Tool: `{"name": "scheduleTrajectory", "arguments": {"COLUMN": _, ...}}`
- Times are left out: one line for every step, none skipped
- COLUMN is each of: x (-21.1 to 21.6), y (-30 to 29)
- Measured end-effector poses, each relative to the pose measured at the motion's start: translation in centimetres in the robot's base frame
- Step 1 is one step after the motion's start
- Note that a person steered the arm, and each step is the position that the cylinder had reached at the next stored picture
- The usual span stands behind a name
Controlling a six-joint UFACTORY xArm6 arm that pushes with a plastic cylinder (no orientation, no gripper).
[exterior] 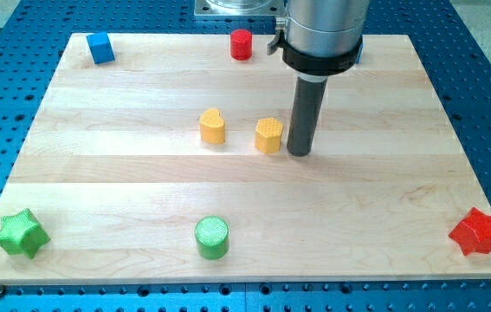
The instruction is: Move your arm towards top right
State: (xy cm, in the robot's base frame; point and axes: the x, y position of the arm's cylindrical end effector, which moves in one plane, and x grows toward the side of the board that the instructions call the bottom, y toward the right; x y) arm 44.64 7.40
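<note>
Around the board (124,173) lie eight blocks. Two are yellow: a heart (213,126) near the board's middle and a hexagon (268,135) just beside it. Two are red: a cylinder (242,43) at the board's top edge and a star (476,231) at its lower right corner. Two are green: a star (22,233) at the lower left corner and a cylinder (212,237) at the bottom edge. Two are blue: a cube (100,48) at the top left corner and one (360,54) mostly hidden at the top edge, shape unclear.

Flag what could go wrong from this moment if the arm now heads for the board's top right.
1. My tip stands just to the view's right of the yellow hexagon block, seemingly touching or nearly so; a start that swings leftward could nudge it.
2. A blue block peeks out behind the arm near the top right; it is mostly hidden, so the tip could push it off the wooden board.
3. The red cylinder lies to the top left, probably safe.
</note>
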Motion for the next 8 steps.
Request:
{"name": "scheduleTrajectory", "arguments": {"x": -0.3, "y": -2.8}}
{"name": "scheduleTrajectory", "arguments": {"x": -0.1, "y": -3.8}}
{"name": "scheduleTrajectory", "arguments": {"x": 0.2, "y": -4.8}}
{"name": "scheduleTrajectory", "arguments": {"x": -0.1, "y": -5.6}}
{"name": "scheduleTrajectory", "arguments": {"x": -1.2, "y": -0.8}}
{"name": "scheduleTrajectory", "arguments": {"x": -4.9, "y": 6.7}}
{"name": "scheduleTrajectory", "arguments": {"x": -8.8, "y": 13.0}}
{"name": "scheduleTrajectory", "arguments": {"x": -12.3, "y": 19.2}}
